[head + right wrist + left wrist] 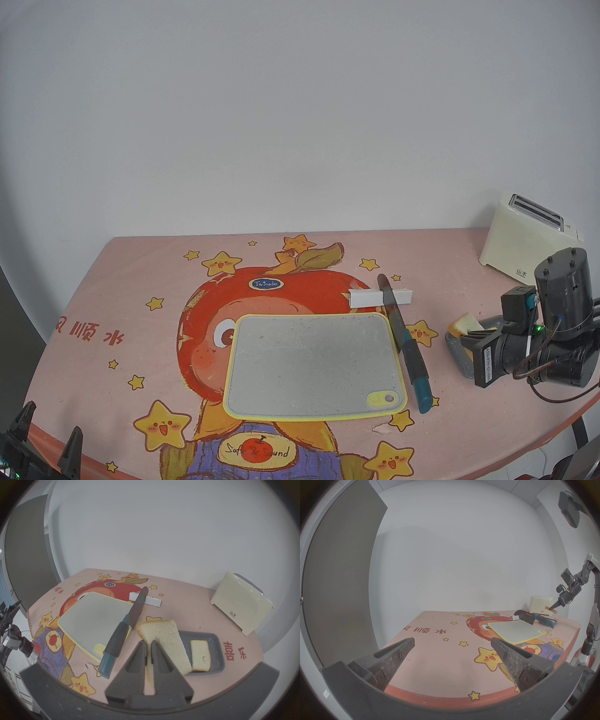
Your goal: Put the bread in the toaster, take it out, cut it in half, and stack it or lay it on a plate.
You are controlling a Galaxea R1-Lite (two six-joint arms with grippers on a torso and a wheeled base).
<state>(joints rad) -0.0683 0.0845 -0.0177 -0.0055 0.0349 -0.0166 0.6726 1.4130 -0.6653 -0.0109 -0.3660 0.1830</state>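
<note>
- Right fingers [165, 673] are pressed almost together, and a slice of bread [164, 639] is pinched between them by its near edge.
- The slice is held tilted over the left end of a grey tray [215, 655], which is set at the right side of the pink tabletop [156, 275].
- A second, smaller piece of bread [200, 655] is laid flat in the tray, just beside the held slice.
- A cream toaster [528, 240] is placed at the far right, beyond the tray and apart from it, with its slots turned upward.
- A grey cutting board [312, 362] with a yellow rim is laid in the middle of the tabletop.
- A knife [406, 350] is laid just to the right of the board. Its blade is propped across a small white block [365, 298] at the far end, and its teal handle is pointed toward the near side.
- Left fingers [518, 661] are spread wide apart and are held at the near left edge of the tabletop, well apart from the board.
</note>
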